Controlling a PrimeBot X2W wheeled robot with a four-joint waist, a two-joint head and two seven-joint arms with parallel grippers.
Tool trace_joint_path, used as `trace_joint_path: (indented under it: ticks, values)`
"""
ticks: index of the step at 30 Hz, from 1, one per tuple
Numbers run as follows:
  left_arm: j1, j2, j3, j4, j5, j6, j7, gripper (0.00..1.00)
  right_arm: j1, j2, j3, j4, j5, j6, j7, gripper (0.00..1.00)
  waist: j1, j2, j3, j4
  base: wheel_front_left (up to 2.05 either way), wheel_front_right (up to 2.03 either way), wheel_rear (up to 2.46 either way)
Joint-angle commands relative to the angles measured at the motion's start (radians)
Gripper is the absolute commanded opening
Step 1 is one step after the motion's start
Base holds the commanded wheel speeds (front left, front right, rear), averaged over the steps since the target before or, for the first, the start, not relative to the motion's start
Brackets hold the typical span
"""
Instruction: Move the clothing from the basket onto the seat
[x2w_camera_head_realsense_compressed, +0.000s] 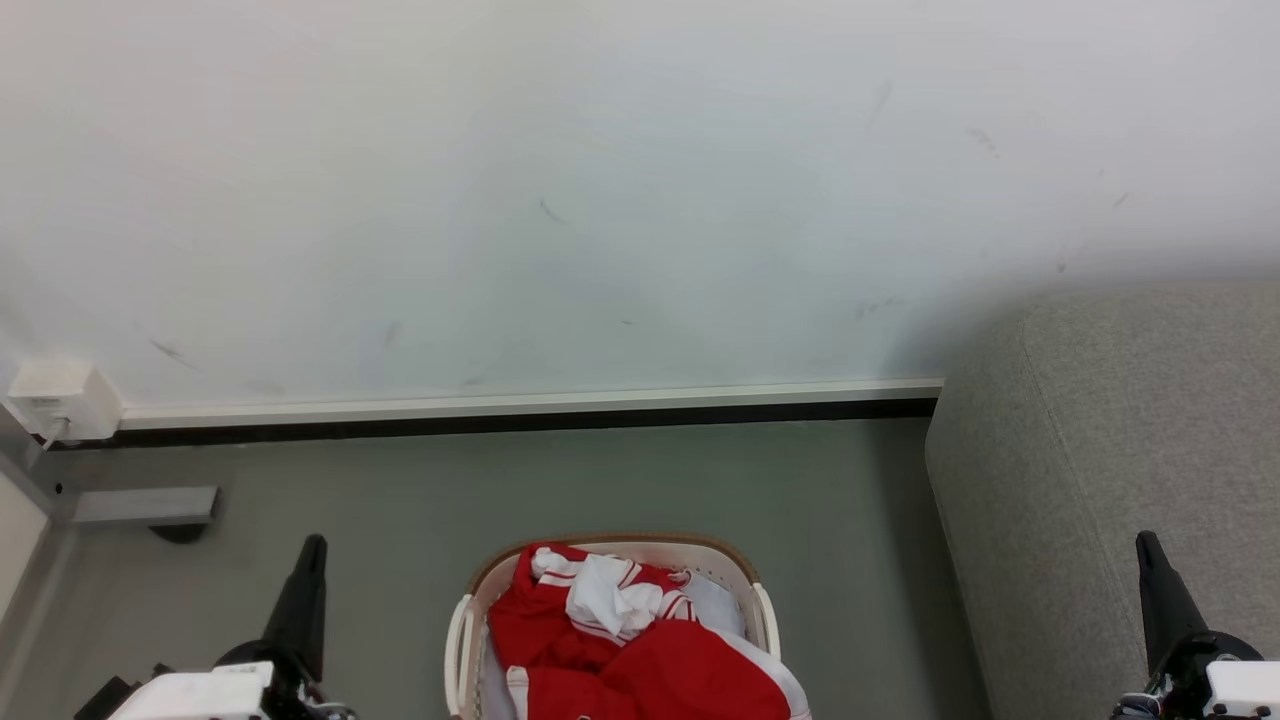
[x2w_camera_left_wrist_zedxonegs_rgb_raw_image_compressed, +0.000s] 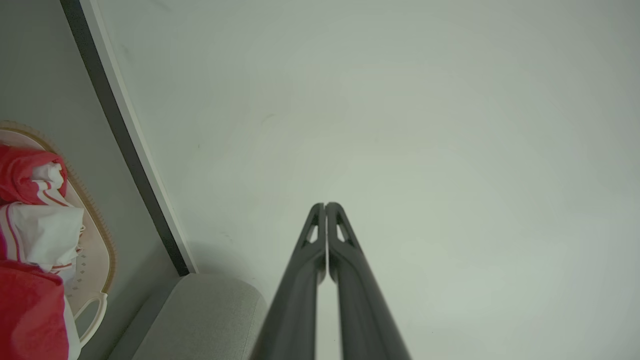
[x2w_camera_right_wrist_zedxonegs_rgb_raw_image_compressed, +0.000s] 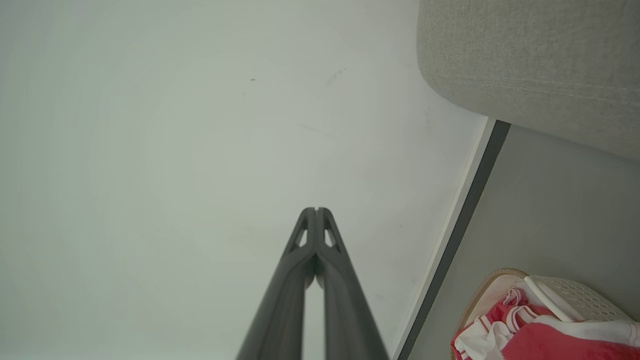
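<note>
Clothes in basket, beside seat. Left gripper, right gripper clenched, empty, parked each side: nothing picked yet.

Red clothing heaped in basket

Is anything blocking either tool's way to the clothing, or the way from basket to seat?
Nothing visible does. The clothing lies uncovered in the basket between the left tool and right tool; bare floor separates basket and seat.

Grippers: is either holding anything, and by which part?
Nothing is held. The left gripper and right gripper are shut and empty; the clothing lies in the basket.
</note>
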Motion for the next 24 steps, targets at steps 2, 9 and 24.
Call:
trace_joint_path:
  ticks: [2,9,24]
  values:
    - [-0.008,0.007,0.001,-0.003,-0.015,-0.005,0.004,0.0,-0.012,-0.004,-0.002,-0.004,-0.001,-0.002,0.002,0.0,0.0,0.0,0.0,0.0,0.0,0.0,0.0]
    - [-0.008,0.007,0.001,-0.003,-0.015,-0.005,0.004,0.0,-0.012,-0.004,-0.002,-0.004,-0.001,-0.002,0.002,0.0,0.0,0.0,0.0,0.0,0.0,0.0,0.0]
    - [0.021,-0.008,-0.003,0.025,0.003,0.003,-0.002,1.0,0.02,0.01,0.004,0.024,0.0,0.0,-0.003,1.0,0.0,0.0,0.0,0.0,0.0,0.0,0.0]
